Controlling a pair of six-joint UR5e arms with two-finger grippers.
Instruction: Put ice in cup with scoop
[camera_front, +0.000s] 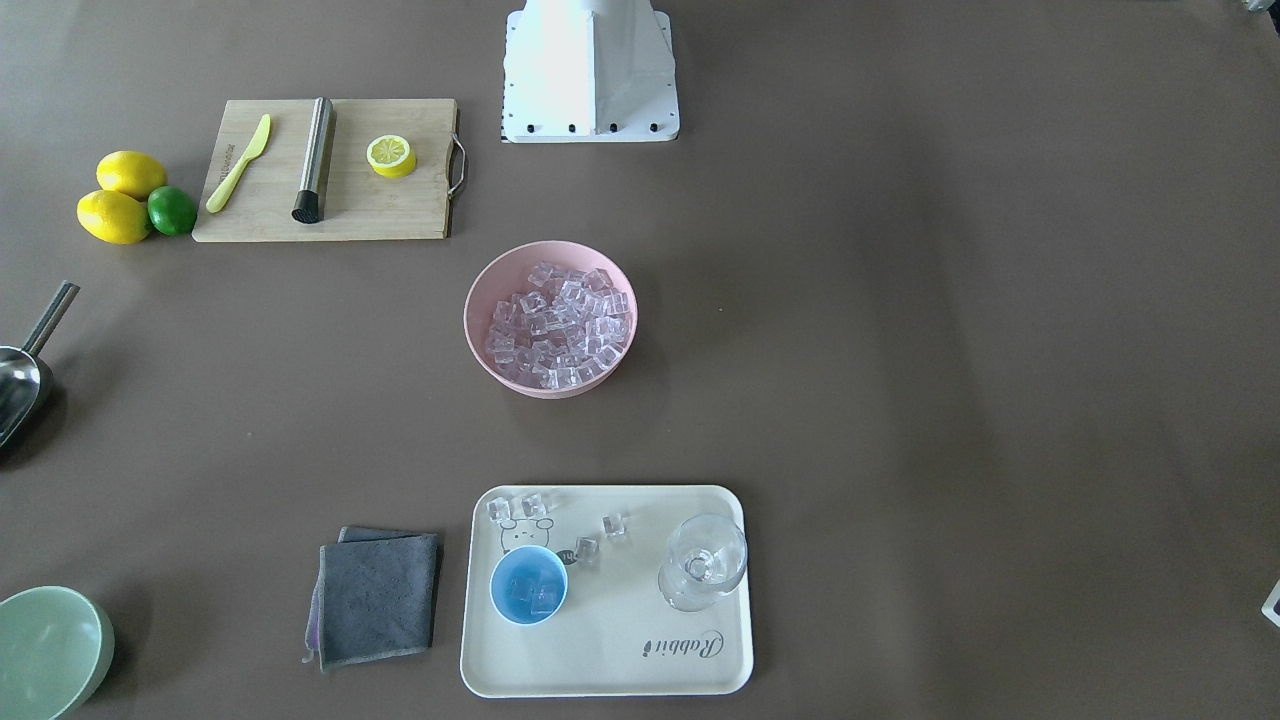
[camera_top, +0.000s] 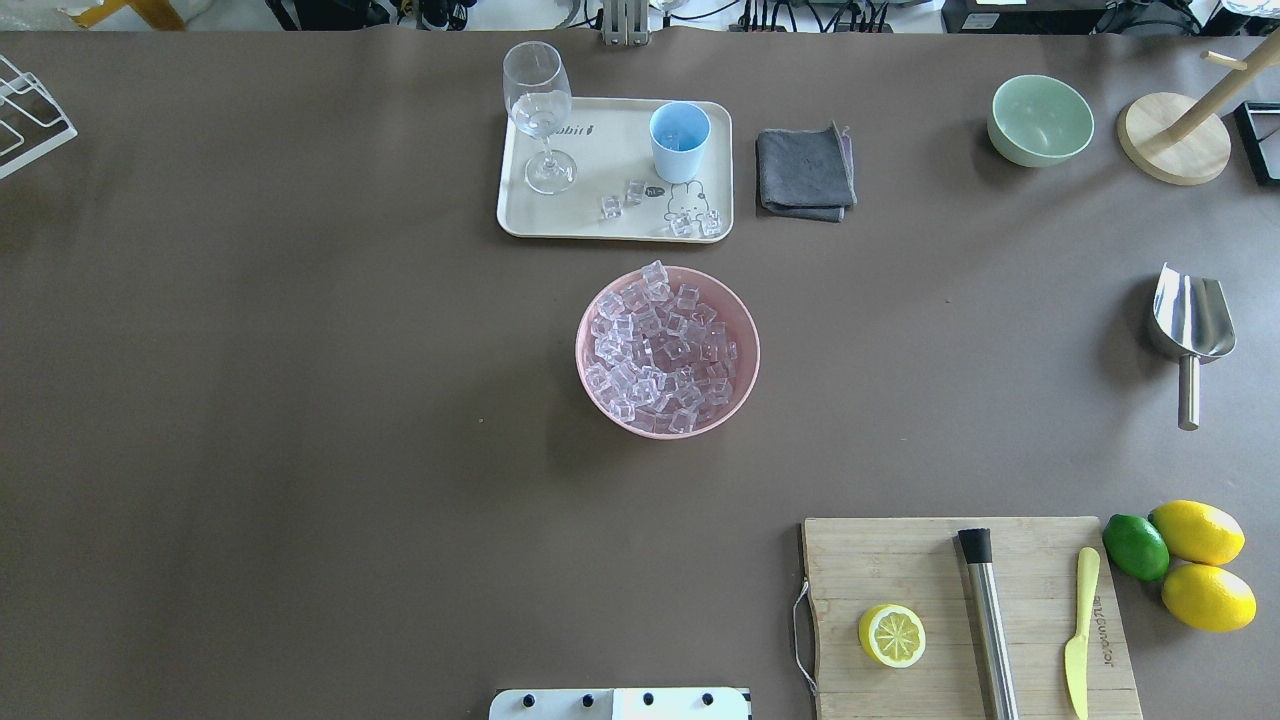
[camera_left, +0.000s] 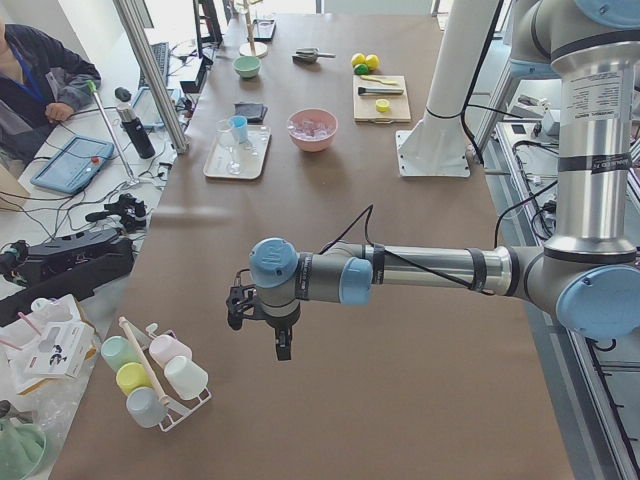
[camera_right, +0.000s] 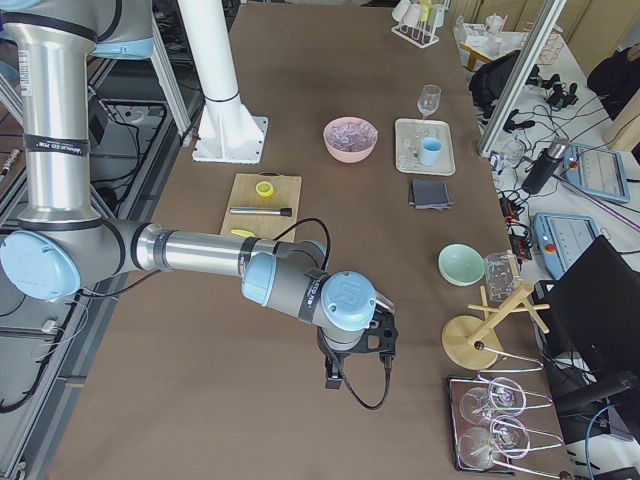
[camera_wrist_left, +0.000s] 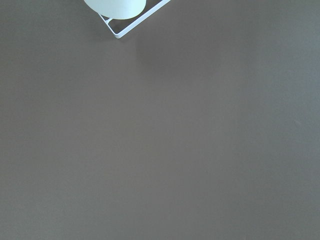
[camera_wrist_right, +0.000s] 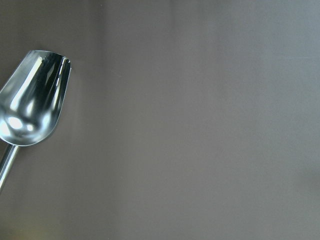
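Observation:
Many clear ice cubes (camera_top: 660, 350) fill a pink bowl (camera_top: 745, 345) at the table's middle. The light-blue cup (camera_top: 679, 140) stands on a cream tray (camera_top: 580, 220) and holds a few cubes (camera_front: 535, 592). Several loose cubes (camera_top: 622, 200) lie on the tray. The steel scoop (camera_top: 1190, 325) lies empty on the table at the far right, handle toward the robot; it also shows in the right wrist view (camera_wrist_right: 32, 102). My left gripper (camera_left: 258, 322) hovers over the table's left end, and my right gripper (camera_right: 355, 355) over its right end. I cannot tell whether either is open or shut.
A stemmed glass (camera_top: 540, 115) stands on the tray. A grey cloth (camera_top: 805, 170) and a pale green bowl (camera_top: 1040, 120) lie to its right. A cutting board (camera_top: 965, 615) holds a lemon half, a steel rod and a yellow knife. Lemons and a lime (camera_top: 1134, 547) sit beside it.

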